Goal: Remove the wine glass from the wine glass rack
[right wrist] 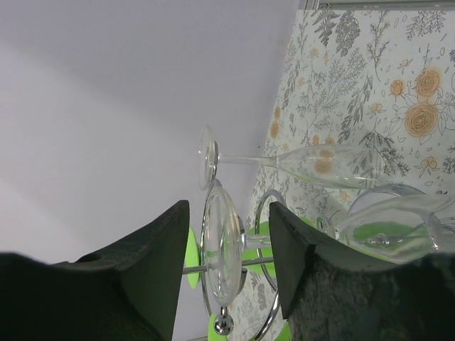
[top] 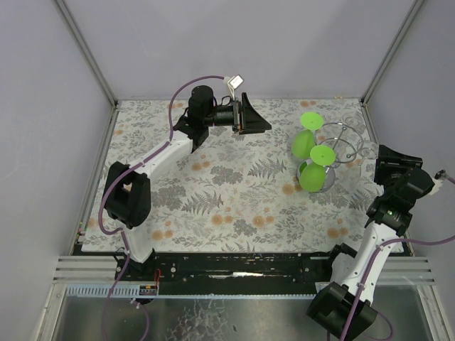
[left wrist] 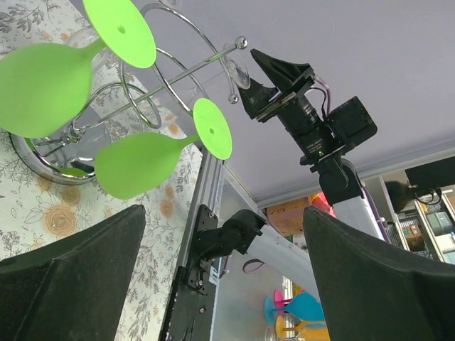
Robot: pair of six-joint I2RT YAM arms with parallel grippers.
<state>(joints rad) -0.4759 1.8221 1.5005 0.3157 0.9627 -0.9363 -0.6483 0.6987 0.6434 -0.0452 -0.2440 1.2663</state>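
Two green glasses [top: 311,177] and some clear glasses [right wrist: 320,165] hang on the rack [top: 348,138] at the table's [top: 213,206] far right. We see the right gripper [right wrist: 229,206] spread wide just beside the rack. The left gripper [top: 254,114] gapes too, well apart.

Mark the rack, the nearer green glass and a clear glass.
wine glass rack [left wrist: 242,42]: left wrist view, ball tip of its rod.
nearer green wine glass [top: 311,177]: top external view, its bowl.
clear wine glass [right wrist: 323,165]: right wrist view, its bowl.
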